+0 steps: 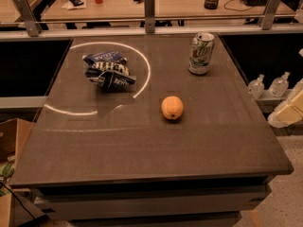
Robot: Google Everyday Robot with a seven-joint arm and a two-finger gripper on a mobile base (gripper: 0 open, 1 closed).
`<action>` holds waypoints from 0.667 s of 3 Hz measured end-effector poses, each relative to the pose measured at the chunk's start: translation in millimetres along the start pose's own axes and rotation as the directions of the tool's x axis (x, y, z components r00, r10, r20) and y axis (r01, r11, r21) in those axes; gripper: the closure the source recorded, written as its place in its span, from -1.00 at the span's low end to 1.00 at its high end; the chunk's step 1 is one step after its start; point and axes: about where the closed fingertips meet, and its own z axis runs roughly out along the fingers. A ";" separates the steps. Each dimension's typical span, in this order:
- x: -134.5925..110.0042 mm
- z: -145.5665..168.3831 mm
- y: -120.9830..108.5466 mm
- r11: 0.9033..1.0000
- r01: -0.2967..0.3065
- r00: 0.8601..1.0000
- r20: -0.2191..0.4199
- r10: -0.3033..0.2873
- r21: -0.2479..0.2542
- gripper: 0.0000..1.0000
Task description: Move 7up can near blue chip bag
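The gripper is drawing away from the table, by my reading: the can (201,53) is standing upright near the far right corner of the table (142,150), with the chip bag (108,71) lying well apart to its left. The gripper (289,111) is showing only as a pale shape off the table's right side, well apart from the can, and I cannot tell whether it is released or clenched. Next it is moving farther off to the right, away from that edge, keeping clear of the orange (172,108).

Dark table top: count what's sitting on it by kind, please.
White-and-green 7up soda can: 1
Crumpled dark blue chip bag: 1
Round orange fruit: 1
Total: 3
Gripper at the right edge, beside the table, not counted.
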 end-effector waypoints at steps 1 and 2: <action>30.2 7.3 -20.5 0.993 -0.106 0.980 0.172 0.097 0.048 -1.00; 49.9 15.6 -37.9 0.984 -0.161 0.927 0.354 0.124 0.076 -1.00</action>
